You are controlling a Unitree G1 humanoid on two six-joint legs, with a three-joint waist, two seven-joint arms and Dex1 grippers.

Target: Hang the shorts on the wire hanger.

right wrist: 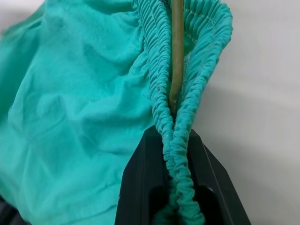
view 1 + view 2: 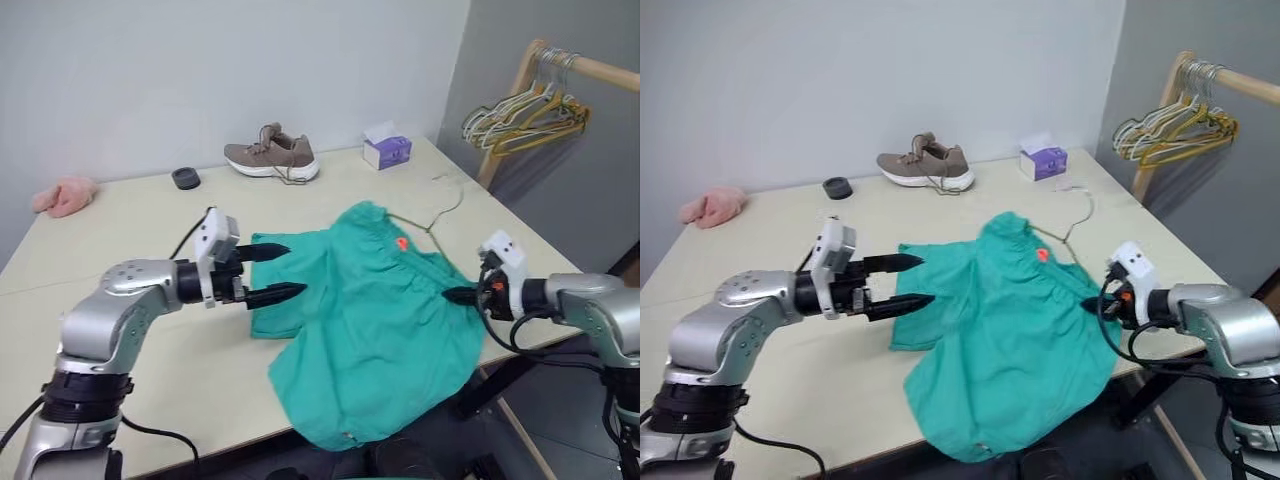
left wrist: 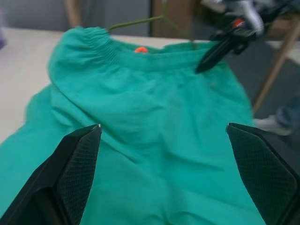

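Observation:
The teal-green shorts (image 2: 375,320) lie spread on the pale table (image 2: 130,230), their lower part drooping over the front edge. An orange tag (image 2: 401,243) marks the gathered waistband. The wire hanger (image 2: 437,220) pokes its thin olive hook out past the waistband toward the far right, and its wire (image 1: 177,51) runs inside the waist opening. My right gripper (image 2: 448,294) is shut on the waistband's right end, the elastic pinched between its black fingers (image 1: 140,187). My left gripper (image 2: 296,270) hovers open well above the shorts' left leg, holding nothing.
A brown shoe (image 2: 272,155), a purple tissue box (image 2: 387,151) and a small black ring (image 2: 185,178) sit along the back of the table. A pink fluffy cloth (image 2: 65,194) lies far left. A wooden rack with several hangers (image 2: 530,110) stands off the right end.

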